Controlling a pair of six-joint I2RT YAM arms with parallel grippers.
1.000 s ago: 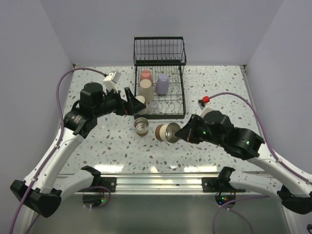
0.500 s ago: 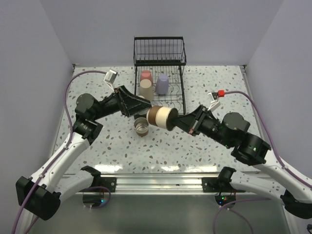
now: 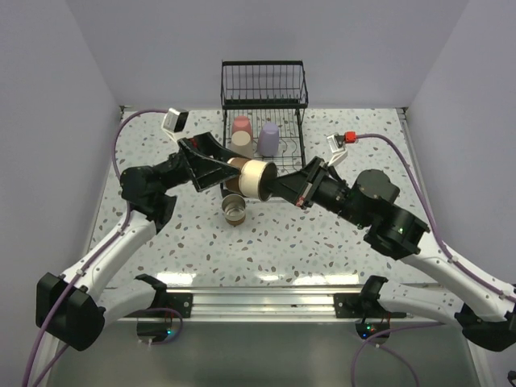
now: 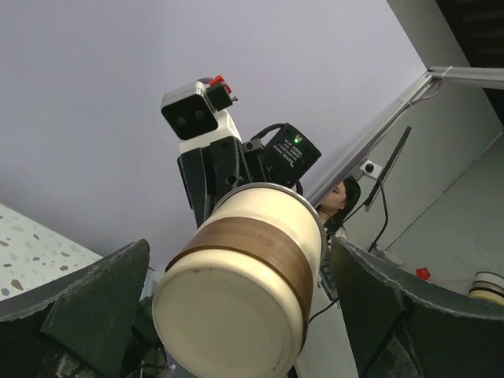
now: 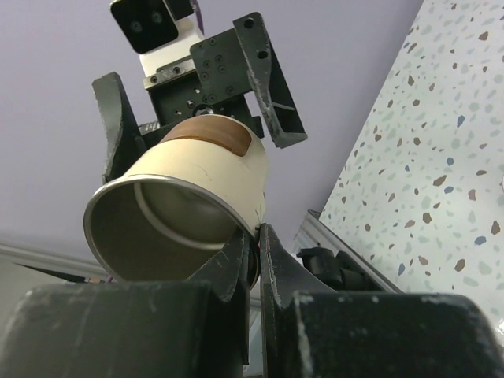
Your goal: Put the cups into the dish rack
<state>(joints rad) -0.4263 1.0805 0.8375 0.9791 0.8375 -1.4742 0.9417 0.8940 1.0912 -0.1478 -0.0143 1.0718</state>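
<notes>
Top: holding brown-banded cup (image 3: 253,178) mid-air by rim, R gripper (image 3: 276,185) clamped tight, near dish rack (image 3: 264,81) front. L wrist: L gripper (image 4: 236,268) spread wide, empty, straddling cup base; close squarely on band. R wrist: hold pinch til L grip firm.

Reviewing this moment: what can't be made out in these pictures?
- Top view: the near-left corner of the dish rack, covered by the left gripper and the held cup.
- Top view: the beige cup, its lower part behind that gripper.
- Wrist views: the dish rack and the cup on the table, outside both frames.
- Left wrist view: the right gripper, its pinch on the rim behind the cup itself.
</notes>
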